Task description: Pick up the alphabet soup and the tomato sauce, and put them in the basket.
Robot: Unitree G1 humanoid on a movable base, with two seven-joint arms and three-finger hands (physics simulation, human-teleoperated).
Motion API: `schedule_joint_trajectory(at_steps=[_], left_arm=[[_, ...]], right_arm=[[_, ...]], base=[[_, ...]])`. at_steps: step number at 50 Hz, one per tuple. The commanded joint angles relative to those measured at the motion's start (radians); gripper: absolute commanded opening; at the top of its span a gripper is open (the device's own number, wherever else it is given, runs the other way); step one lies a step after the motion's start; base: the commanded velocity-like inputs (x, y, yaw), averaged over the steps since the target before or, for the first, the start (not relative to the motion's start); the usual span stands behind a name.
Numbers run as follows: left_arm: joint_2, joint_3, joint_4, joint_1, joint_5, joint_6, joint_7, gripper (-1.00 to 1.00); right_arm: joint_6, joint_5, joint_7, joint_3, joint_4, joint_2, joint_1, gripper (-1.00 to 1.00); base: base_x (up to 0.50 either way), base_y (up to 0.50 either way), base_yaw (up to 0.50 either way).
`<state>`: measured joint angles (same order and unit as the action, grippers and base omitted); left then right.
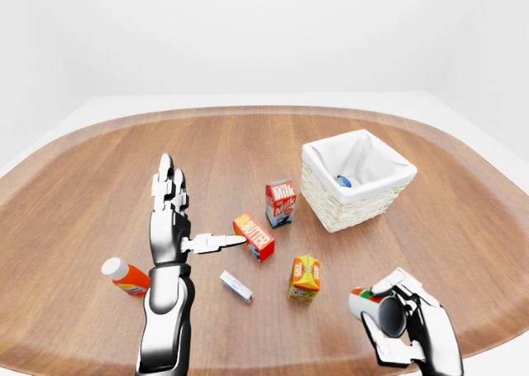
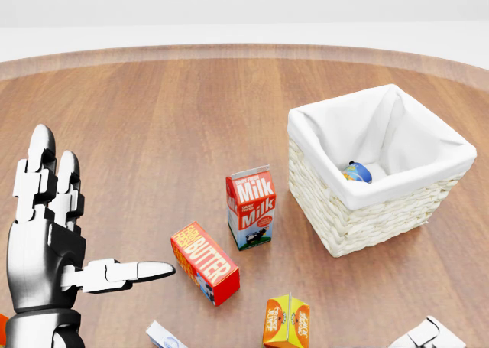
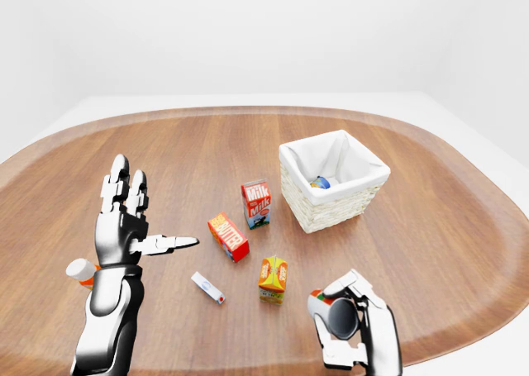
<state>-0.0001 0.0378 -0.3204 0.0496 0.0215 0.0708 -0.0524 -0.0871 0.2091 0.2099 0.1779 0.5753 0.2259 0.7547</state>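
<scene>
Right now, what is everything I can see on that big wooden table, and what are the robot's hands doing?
Table: one, brown wood, oval, fills the view.
Basket: one, pale wicker with white lining, upper right.
Can in the basket: one, blue and yellow, against the lining.
Milk carton: one, red and white, upright, left of the basket.
Butter box: one, red and orange, lying down.
Juice carton: one, orange, upright.
Small box: one, white and blue, lying flat.
Bottle: one, orange with white cap, lying at left.
Left hand: silver, open, empty.
Right hand: silver, closed round a red can.

Rounded wooden table [image 1: 99, 186] against plain white walls [image 1: 248, 29]
</scene>
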Motion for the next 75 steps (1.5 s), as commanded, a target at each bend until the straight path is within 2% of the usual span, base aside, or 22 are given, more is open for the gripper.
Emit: schedule_joint_trajectory(at_steps=[1, 16, 22, 35, 42, 50, 55, 59, 67, 71, 75], left_arm=[[0.003, 0.002, 0.012, 0.006, -0.001, 0.0, 0.014, 1.0], [0.003, 0.002, 0.012, 0.006, -0.001, 0.0, 0.014, 1.0], [0.003, 0.002, 0.012, 0.006, -0.001, 0.0, 0.014, 1.0], [0.003, 0.002, 0.012, 0.006, -0.001, 0.0, 0.014, 1.0], [0.003, 0.002, 0.012, 0.006, -0.001, 0.0, 0.013, 1.0], [0.003, 0.002, 0.029, -0.005, -0.004, -0.001, 0.007, 1.0], [0.003, 0.003, 0.031, -0.008, -0.004, -0.003, 0.004, 1.0], [0.003, 0.003, 0.026, -0.008, -0.003, -0.009, 0.002, 1.0], [0.003, 0.004, 0.032, -0.011, -0.002, -0.009, -0.001, 1.0], [0.004, 0.004, 0.019, -0.01, -0.002, -0.022, -0.002, 1.0], [0.004, 0.004, 0.025, -0.01, -0.002, -0.014, 0.0, 1.0]], right_arm=[[0.0, 0.009, -0.022, -0.002, 0.07, -0.007, -0.011, -1.0], [0.0, 0.005, 0.021, 0.048, 0.155, 0.001, -0.097, -1.0], [0.0, 0.046, 0.023, 0.047, 0.178, 0.009, -0.126, -1.0], [0.0, 0.216, -0.068, -0.013, 0.247, -0.029, -0.181, -1.0], [0.0, 0.303, -0.122, -0.064, 0.313, -0.074, -0.226, -1.0], [0.0, 0.362, -0.117, -0.118, 0.398, -0.132, -0.345, -1.0], [0.0, 0.404, -0.121, -0.144, 0.381, -0.164, -0.439, -1.0], [0.066, 0.428, -0.109, -0.157, 0.387, -0.179, -0.497, -1.0], [0.174, 0.48, -0.094, -0.18, 0.359, -0.209, -0.62, -1.0], [0.174, 0.495, -0.095, -0.176, 0.306, -0.226, -0.695, -1.0], [0.174, 0.501, -0.101, -0.171, 0.258, -0.237, -0.749, -1.0]], base=[[0.0, 0.0, 0.0], [0.0, 0.0, 0.0], [0.0, 0.0, 0.0], [0.0, 0.0, 0.0], [0.0, 0.0, 0.0], [0.0, 0.0, 0.0], [0.0, 0.0, 0.0], [0.0, 0.0, 0.0], [0.0, 0.0, 0.0], [0.0, 0.0, 0.0], [0.0, 0.0, 0.0]])
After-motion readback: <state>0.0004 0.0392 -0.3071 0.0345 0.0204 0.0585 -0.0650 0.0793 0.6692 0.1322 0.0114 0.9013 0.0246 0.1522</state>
